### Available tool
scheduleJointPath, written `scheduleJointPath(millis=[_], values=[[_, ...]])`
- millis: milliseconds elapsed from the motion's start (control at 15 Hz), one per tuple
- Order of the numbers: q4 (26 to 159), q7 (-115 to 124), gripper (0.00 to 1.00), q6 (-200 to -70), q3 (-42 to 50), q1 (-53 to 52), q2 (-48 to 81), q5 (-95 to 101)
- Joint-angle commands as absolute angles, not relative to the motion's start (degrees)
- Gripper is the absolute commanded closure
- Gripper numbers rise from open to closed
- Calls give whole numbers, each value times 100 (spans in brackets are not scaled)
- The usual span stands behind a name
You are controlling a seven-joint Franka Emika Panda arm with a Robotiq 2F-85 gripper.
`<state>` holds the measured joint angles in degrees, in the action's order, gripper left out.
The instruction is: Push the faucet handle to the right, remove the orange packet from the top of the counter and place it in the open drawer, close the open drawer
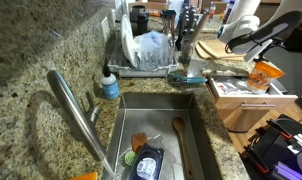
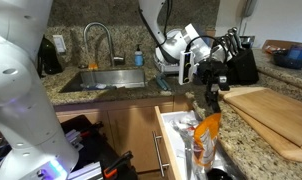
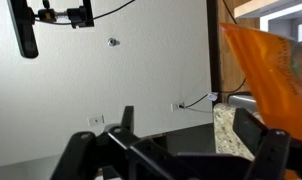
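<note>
Orange packet [image 2: 205, 135]: flat bright pouch standing nearly upright, long axis close to vertical, lower end down inside the open drawer [image 2: 175, 138]. It cannot be told whether its bottom edge rests on the white drawer floor. It appears in both exterior views; from above, the orange packet [image 1: 263, 74] shows at the inner end of the drawer [image 1: 231, 90], beside the counter [image 1: 31, 60] edge.

Gripper [image 2: 210, 100]: directly above the packet and just clear of its top; no contact is evident. In the wrist view the gripper [image 3: 176, 160] has its fingers spread wide with nothing between them, and the packet [image 3: 266, 80] lies off to one side.

Cutting board [image 2: 276, 115]: on the counter [image 2: 241, 150] beside the drawer, not involved.

Status, judged: placement looks done, and the drawer is not yet closed.

Governing relation, judged: the drawer slides in under the counter. Its front panel lies lower than the gripper and outward of it, so the tool must come round to that face. The packet top, standing above the rim, may snag.
</note>
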<state>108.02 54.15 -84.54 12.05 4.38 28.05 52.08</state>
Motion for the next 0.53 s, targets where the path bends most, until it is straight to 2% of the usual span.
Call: scheduleJointPath(millis=[0, 333, 400, 467], values=[[10796, 5900, 0, -8272, 1324, 720, 2622, 5065], [10828, 5485, 0, -8376, 1247, 906, 2663, 5173], [10908, 5120, 11, -8693, 1185, 1014, 2565, 5116], [10943, 4942, 28, -8912, 1180, 1070, 2506, 5078]])
